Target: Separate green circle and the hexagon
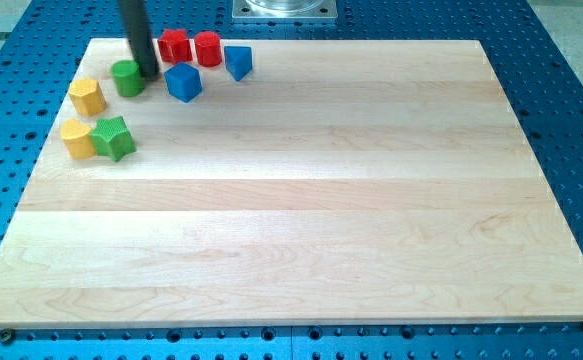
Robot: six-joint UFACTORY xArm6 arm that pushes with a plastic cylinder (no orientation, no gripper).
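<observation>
Green star (113,137) nearest; my tip (149,75) touching green circle (127,78), contact edge hidden.

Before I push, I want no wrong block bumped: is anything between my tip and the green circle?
Nothing visible. My tip sits right at the green circle block, on its right in the view. The yellow hexagon block lies just beyond, left of the circle.

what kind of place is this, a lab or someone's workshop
Most likely a robotics lab bench: a pale wooden board lies on a blue perforated metal table, with small coloured blocks such as the green circle beside my tip.
</observation>
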